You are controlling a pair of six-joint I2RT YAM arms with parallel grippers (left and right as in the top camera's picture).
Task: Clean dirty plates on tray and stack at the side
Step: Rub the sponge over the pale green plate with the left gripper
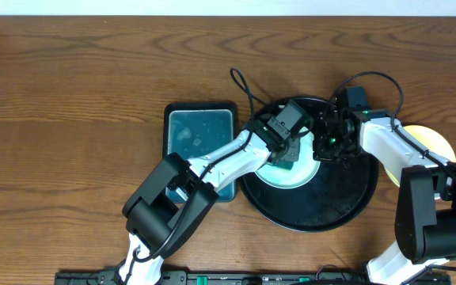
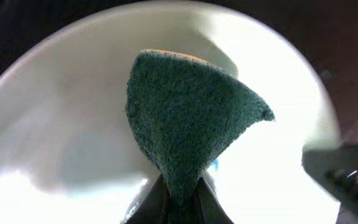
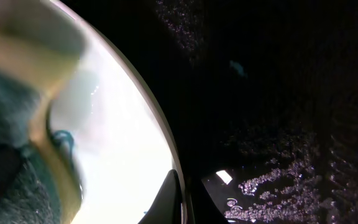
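while the left tool [image 2: 179,202] clamps a sponge [image 2: 185,118] on the pale plate [image 2: 291,143], the right tool [image 3: 182,199] pinches its rim; teal tray [image 1: 200,131] and yellow plate [image 1: 434,142] flank the black tray [image 1: 347,198].

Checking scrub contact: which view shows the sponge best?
Left wrist: the sponge fills the frame over the plate, pinched in the left pincer. Overhead shows only a green sliver under the arm; right wrist, a blurred edge.
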